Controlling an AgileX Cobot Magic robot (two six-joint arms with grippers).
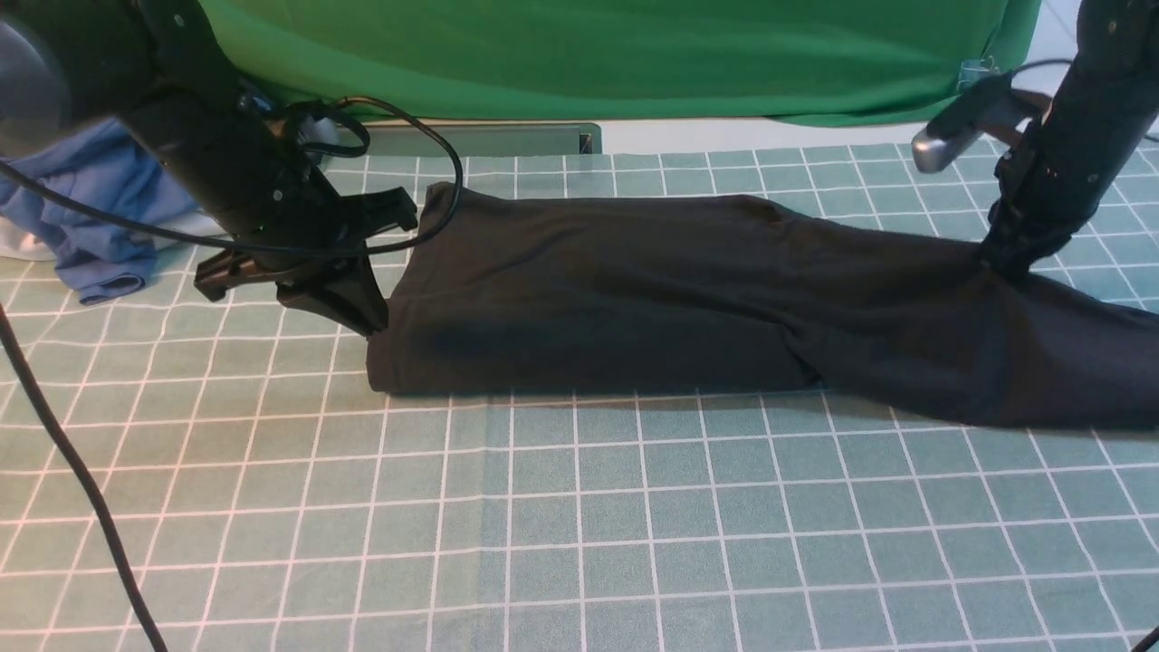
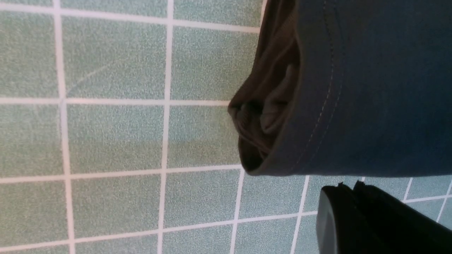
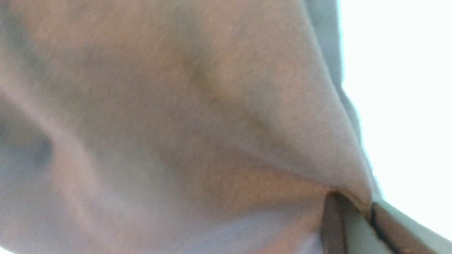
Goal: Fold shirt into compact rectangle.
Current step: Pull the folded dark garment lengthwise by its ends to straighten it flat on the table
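Black thin jersey, the shirt (image 1: 634,290) lies on the checked surface (image 1: 579,525) as a long band, already doubled lengthwise. Its long axis runs from the robot's left to its right. The left end is squared off. The right end is narrower, looser and more rumpled.

At the shirt's right end the right tool (image 1: 1005,263) comes down steeply from above and is clamped on a pinch of cloth. The right wrist view shows fabric drawn up into a peak at the fingers (image 3: 346,218).

At the shirt's left end the left tool (image 1: 308,290) sits low, just beside the hem, with its prongs closed and nothing between them. In the left wrist view both fingers show, closed together, next to the bunched hem (image 2: 268,116), with a strip of mat between fingers and cloth.

Each arm therefore has its own end. The next fold looks likely to carry one end along the band's length toward the other, and the right arm already has its grip.

Behind the shirt hangs the green cloth (image 1: 634,54). Beyond the shirt's left end lie the blue clothes (image 1: 90,217).
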